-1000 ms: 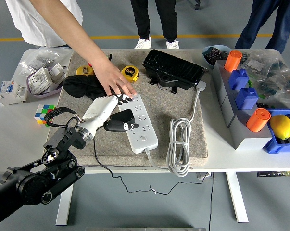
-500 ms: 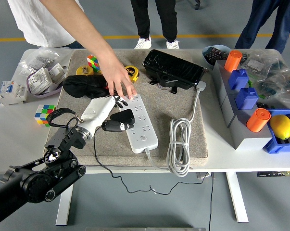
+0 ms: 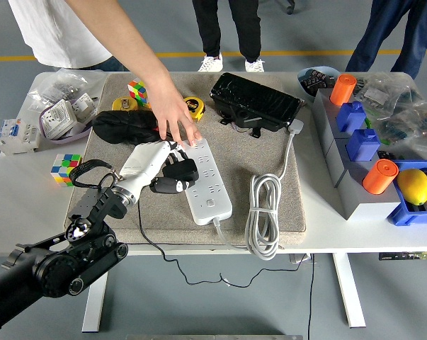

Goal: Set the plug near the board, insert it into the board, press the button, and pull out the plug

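A white power strip [image 3: 210, 183] lies lengthwise on the grey mat [image 3: 270, 152]; its button [image 3: 212, 204] is at the near end. My left hand [image 3: 172, 172], white with black fingers, is at the strip's left edge. Its fingers are curled on a black plug [image 3: 176, 184], which touches that edge. The plug's thin black cable [image 3: 141, 230] runs down over the table's front edge. A person's hand [image 3: 172, 115] reaches in from the far left, fingertips resting on the strip's far end. My right arm is out of view.
The strip's coiled white cable [image 3: 264, 212] lies to its right. A black box [image 3: 255, 103], yellow tape measure [image 3: 194, 106], black cloth [image 3: 121, 126] and a Rubik's cube [image 3: 136, 91] lie behind. Another cube [image 3: 66, 168] lies left. Grey bins [image 3: 355, 191] stand right.
The person's arm has shifted back, uncovering the cube at the mat's far edge; the fingertips stay on the strip's far end. My left hand with the plug has moved slightly left.
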### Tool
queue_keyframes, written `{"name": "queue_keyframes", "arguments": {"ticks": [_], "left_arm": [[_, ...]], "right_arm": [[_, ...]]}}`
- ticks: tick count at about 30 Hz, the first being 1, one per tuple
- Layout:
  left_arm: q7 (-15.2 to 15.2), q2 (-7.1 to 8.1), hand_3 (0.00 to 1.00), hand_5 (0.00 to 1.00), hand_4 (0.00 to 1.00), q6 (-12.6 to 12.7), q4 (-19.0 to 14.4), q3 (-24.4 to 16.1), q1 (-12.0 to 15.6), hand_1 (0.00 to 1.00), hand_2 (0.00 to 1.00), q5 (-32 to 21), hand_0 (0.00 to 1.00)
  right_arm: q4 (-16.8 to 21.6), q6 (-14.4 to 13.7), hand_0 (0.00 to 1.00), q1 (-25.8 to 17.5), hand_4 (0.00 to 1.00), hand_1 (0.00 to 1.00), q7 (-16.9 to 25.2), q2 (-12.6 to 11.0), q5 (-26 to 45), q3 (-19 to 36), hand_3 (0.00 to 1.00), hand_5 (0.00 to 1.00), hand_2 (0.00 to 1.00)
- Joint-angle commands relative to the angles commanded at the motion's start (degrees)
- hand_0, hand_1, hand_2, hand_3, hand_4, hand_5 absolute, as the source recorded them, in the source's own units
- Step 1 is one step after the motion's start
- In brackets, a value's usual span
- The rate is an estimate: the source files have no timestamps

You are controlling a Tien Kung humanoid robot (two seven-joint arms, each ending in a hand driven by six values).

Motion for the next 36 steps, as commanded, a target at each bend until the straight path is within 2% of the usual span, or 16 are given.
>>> {"name": "queue_keyframes", "arguments": {"ticks": [3, 13, 20, 22, 27, 28, 33, 34, 36], "left_arm": [[-0.59, 0.13, 0.524, 0.05, 0.742, -0.04, -0.34, -0.14, 0.03, 0.381, 0.371, -0.61, 0.247], [-6.82, 0.45, 0.517, 0.047, 0.745, 2.89, -1.02, -0.69, 0.45, 0.358, 0.341, -5.12, 0.228], [-7.65, 1.32, 0.515, 0.05, 0.749, 2.89, -3.57, -4.68, 1.5, 0.357, 0.339, -5.51, 0.226], [-7.78, 1.51, 0.518, 0.057, 0.751, 2.9, -3.07, -5.63, 1.39, 0.364, 0.345, -4.77, 0.233], [-8.17, 2.7, 0.518, 0.057, 0.751, 2.82, 0.63, -8.49, 1.37, 0.364, 0.345, -3.88, 0.233], [-8.2, 2.88, 0.526, 0.07, 0.759, 2.79, 1.35, -8.83, 1.39, 0.401, 0.394, -3.66, 0.25], [-8.1, 3.48, 0.526, 0.07, 0.759, 2.63, 3.9, -9.95, 1.65, 0.401, 0.394, -2.63, 0.25], [-8.12, 3.57, 0.532, 0.081, 0.763, 2.51, 4.39, -9.94, 1.68, 0.436, 0.456, -2.69, 0.267], [-7.88, 3.76, 0.532, 0.081, 0.763, 2.07, 5.45, -9.68, 1.78, 0.436, 0.456, -2.41, 0.267]], "right_arm": [[0.0, 0.0, 0.613, 0.01, 0.669, 0.609, 0.01, 0.01, -0.02, 0.07, 0.536, 0.172, 0.565], [-0.01, 0.02, 0.613, 0.0, 0.668, 0.609, 0.05, 0.05, -0.05, -0.06, 0.536, 0.171, 0.565], [-0.02, 0.03, 0.613, -0.06, 0.667, 0.609, 0.05, 0.03, -0.09, -0.2, 0.536, 0.17, 0.565], [-0.04, 0.05, 0.613, -0.03, 0.666, 0.608, 0.04, 0.03, -0.08, -0.21, 0.536, 0.168, 0.565], [-0.01, 0.05, 0.613, -0.06, 0.666, 0.608, 0.05, 0.02, -0.11, 0.06, 0.536, 0.168, 0.565], [-0.02, 0.05, 0.613, -0.08, 0.668, 0.609, 0.04, 0.01, -0.1, 0.06, 0.536, 0.165, 0.565], [-0.04, 0.07, 0.613, -0.14, 0.668, 0.609, 0.03, 0.08, -0.12, -0.02, 0.536, 0.165, 0.565], [-0.02, 0.07, 0.613, -0.12, 0.667, 0.608, 0.04, 0.09, -0.12, 0.02, 0.536, 0.163, 0.565], [0.04, 0.09, 0.613, -0.08, 0.667, 0.608, 0.05, 0.08, -0.15, 0.05, 0.536, 0.163, 0.565]]}}
